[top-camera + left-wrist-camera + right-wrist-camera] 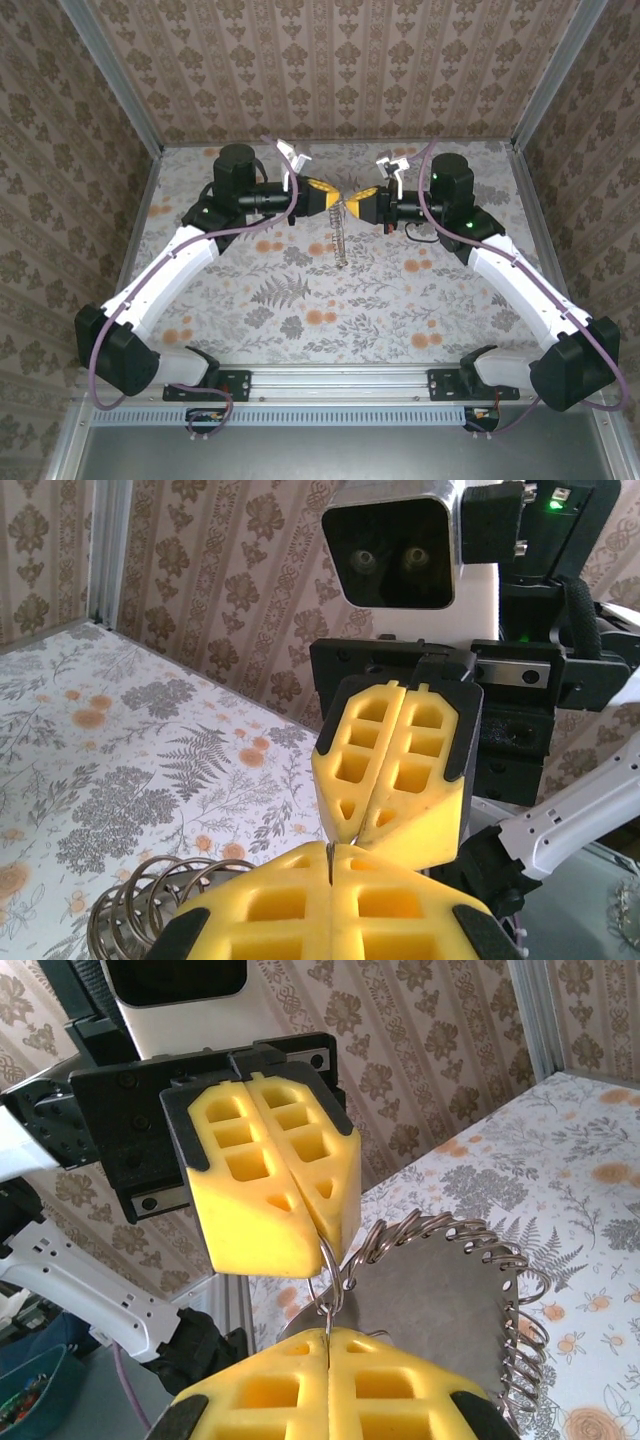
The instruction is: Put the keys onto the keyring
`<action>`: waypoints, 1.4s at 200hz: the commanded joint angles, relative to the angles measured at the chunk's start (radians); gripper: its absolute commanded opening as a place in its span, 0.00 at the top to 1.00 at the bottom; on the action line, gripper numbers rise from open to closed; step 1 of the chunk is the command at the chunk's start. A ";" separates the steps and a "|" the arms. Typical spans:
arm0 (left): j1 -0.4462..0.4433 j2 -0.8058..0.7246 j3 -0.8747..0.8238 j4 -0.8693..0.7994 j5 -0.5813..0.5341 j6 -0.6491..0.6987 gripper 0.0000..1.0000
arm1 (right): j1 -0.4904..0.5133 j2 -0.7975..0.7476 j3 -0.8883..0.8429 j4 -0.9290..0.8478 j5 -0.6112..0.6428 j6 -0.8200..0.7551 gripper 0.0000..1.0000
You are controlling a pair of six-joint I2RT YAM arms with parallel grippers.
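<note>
My two grippers meet tip to tip above the middle of the table, the left gripper (325,196) facing the right gripper (357,203). In the right wrist view the left gripper (318,1230) is shut on the top of the keyring (338,1280), a thin wire loop. The right gripper (328,1338) is shut on a thin metal piece, edge-on and seemingly a key, at the loop's lower end. The keys (340,242) hang below and look like a jagged chain from above. Up close they are a curved row of wire loops (450,1225) round flat grey metal (440,1300). The left wrist view shows the same loops (140,895) beside the shut left gripper (330,865).
The floral tabletop (300,300) lies under the hanging keys. Patterned walls with metal corner posts (120,90) close in the back and both sides. The arms' bases stand on a rail (330,380) at the near edge.
</note>
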 commanded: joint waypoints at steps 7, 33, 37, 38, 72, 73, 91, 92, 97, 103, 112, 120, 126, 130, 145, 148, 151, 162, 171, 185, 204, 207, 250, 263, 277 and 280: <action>-0.002 -0.042 -0.016 0.127 -0.095 -0.057 1.00 | 0.022 -0.030 -0.028 0.015 0.037 0.013 1.00; -0.009 -0.050 -0.034 0.142 -0.129 -0.070 1.00 | 0.044 -0.027 -0.030 0.017 0.072 0.011 1.00; -0.010 -0.051 -0.037 0.144 -0.134 -0.071 1.00 | 0.047 -0.027 -0.030 0.017 0.078 0.010 1.00; -0.010 -0.051 -0.038 0.146 -0.135 -0.072 1.00 | 0.047 -0.027 -0.030 0.017 0.080 0.009 1.00; -0.016 -0.064 -0.060 0.162 -0.182 -0.087 1.00 | 0.075 -0.029 -0.031 0.012 0.135 0.006 1.00; -0.016 -0.064 -0.061 0.162 -0.183 -0.088 1.00 | 0.076 -0.029 -0.031 0.012 0.136 0.005 1.00; -0.019 -0.070 -0.073 0.172 -0.205 -0.097 1.00 | 0.088 -0.028 -0.031 0.013 0.167 0.004 1.00; -0.019 -0.070 -0.072 0.173 -0.205 -0.097 1.00 | 0.089 -0.028 -0.031 0.013 0.170 0.004 1.00; -0.019 -0.069 -0.077 0.177 -0.209 -0.100 1.00 | 0.093 -0.028 -0.031 0.014 0.179 0.003 1.00; -0.021 -0.070 -0.081 0.180 -0.214 -0.103 1.00 | 0.098 -0.028 -0.031 0.013 0.191 0.004 1.00; -0.023 -0.071 -0.085 0.185 -0.223 -0.108 1.00 | 0.105 -0.030 -0.031 0.013 0.210 0.002 1.00; -0.025 -0.071 -0.090 0.193 -0.232 -0.113 1.00 | 0.111 -0.030 -0.029 0.010 0.229 0.001 1.00; -0.026 -0.071 -0.096 0.203 -0.236 -0.118 1.00 | 0.116 -0.030 -0.028 0.008 0.241 0.000 1.00; -0.028 -0.071 -0.099 0.206 -0.240 -0.121 1.00 | 0.121 -0.030 -0.026 0.008 0.249 -0.001 1.00; -0.033 -0.071 -0.110 0.224 -0.249 -0.132 1.00 | 0.134 -0.031 -0.021 0.003 0.289 0.001 1.00; -0.034 -0.073 -0.112 0.227 -0.249 -0.133 1.00 | 0.138 -0.030 -0.021 0.004 0.296 0.001 1.00; -0.035 -0.072 -0.114 0.230 -0.248 -0.136 1.00 | 0.143 -0.031 -0.019 0.004 0.301 0.001 1.00; -0.039 -0.071 -0.122 0.241 -0.278 -0.143 1.00 | 0.158 -0.030 -0.015 0.000 0.323 -0.002 1.00; -0.042 -0.071 -0.127 0.250 -0.284 -0.147 1.00 | 0.170 -0.030 -0.010 0.001 0.331 -0.004 1.00; -0.047 -0.070 -0.134 0.259 -0.291 -0.152 1.00 | 0.184 -0.024 -0.001 0.003 0.337 -0.004 1.00; -0.050 -0.071 -0.141 0.266 -0.298 -0.156 1.00 | 0.187 -0.018 0.006 0.000 0.332 0.002 1.00; -0.050 -0.071 -0.143 0.269 -0.300 -0.155 1.00 | 0.187 -0.018 0.007 0.000 0.334 0.002 1.00; -0.050 -0.087 -0.153 0.276 -0.304 -0.140 1.00 | 0.142 -0.098 -0.037 0.022 0.319 0.045 0.67; -0.048 -0.088 -0.151 0.278 -0.297 -0.131 1.00 | 0.103 -0.147 -0.067 0.053 0.314 0.081 0.63; -0.045 -0.090 -0.150 0.293 -0.276 -0.126 1.00 | 0.053 -0.191 -0.091 0.089 0.311 0.119 0.61; -0.045 -0.089 -0.148 0.297 -0.271 -0.126 1.00 | 0.043 -0.198 -0.093 0.093 0.311 0.127 0.61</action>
